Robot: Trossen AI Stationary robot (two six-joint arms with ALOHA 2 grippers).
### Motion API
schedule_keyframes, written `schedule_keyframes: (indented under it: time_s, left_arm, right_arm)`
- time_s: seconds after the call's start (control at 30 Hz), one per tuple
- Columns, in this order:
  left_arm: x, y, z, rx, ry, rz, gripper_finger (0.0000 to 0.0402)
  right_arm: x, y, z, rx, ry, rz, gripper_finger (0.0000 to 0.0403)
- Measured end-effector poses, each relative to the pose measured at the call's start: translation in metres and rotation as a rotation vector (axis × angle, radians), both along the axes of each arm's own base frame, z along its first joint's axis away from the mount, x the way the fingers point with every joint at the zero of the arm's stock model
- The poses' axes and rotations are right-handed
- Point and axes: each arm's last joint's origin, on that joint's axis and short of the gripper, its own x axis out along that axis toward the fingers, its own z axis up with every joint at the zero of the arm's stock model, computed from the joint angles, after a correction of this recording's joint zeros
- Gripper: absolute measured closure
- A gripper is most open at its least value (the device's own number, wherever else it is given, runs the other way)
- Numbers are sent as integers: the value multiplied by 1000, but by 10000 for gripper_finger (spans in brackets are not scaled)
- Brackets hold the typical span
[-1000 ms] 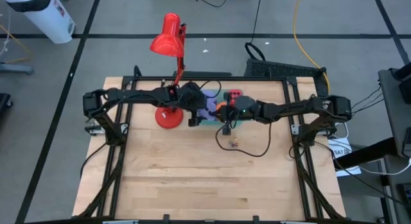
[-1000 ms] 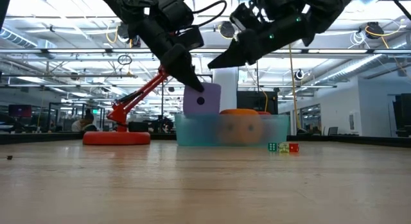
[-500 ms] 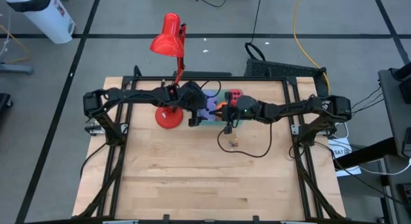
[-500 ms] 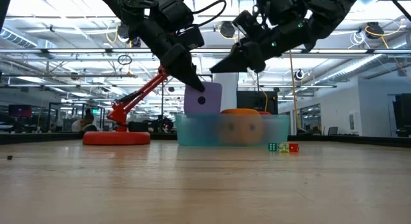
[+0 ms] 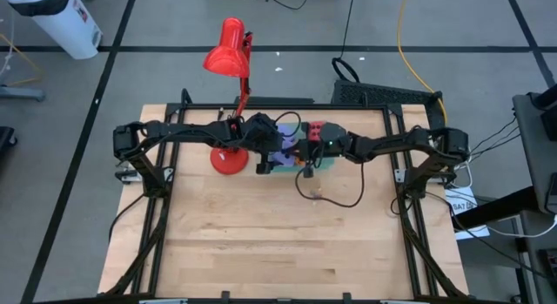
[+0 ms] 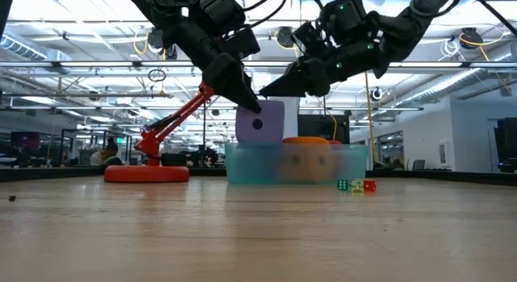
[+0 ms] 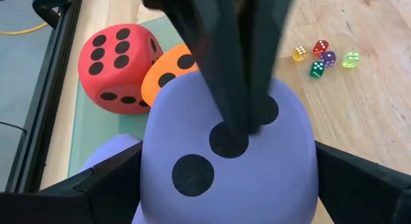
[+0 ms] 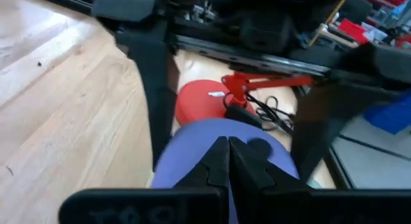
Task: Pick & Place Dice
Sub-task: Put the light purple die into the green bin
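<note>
A pale wooden tabletop [image 5: 261,234] stands on a grey floor [image 5: 70,121] crossed by dark lines. Beyond the far edge, a white cylinder [image 5: 57,21] sits at the floor's corner and a yellow cable [image 5: 405,43] trails across it. In the low view the room behind is a wide hall with ceiling pipes [image 6: 81,65], glass partitions [image 6: 48,124] and bright lamps [image 6: 460,41]

Bright, even light falls from ceiling strip lights [image 6: 73,65] overhead; shadows on the wooden table [image 5: 235,243] are faint. Wrist views blur up close, especially the lavender die [image 7: 225,166].
</note>
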Motion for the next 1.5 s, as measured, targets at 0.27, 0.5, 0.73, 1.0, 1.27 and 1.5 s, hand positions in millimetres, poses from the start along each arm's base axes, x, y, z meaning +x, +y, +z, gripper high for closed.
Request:
schedule_keyframes:
  time_s: [0.27,0.5,0.73,1.0,1.27,1.5]
  left_arm:
    - [-1,1,-2,12,13,28,2]
    - [-1,1,-2,3,10,43,2]
    - [0,1,-2,4,7,42,2]
    - [-3,-2,10,11,-15,34,2]
    - [-2,-3,24,-35,-101,3,2]
    - [-2,0,22,-19,-88,10,2]
  right_arm:
    - [7,-8,-19,33,16,-17,403]
    - [5,-16,-25,90,52,-48,403]
    - [4,-16,-26,114,64,-45,403]
    - [3,-16,-28,124,80,-50,403]
    - [2,-17,-34,134,124,-73,403]
    - [2,-17,-32,113,104,-84,403]
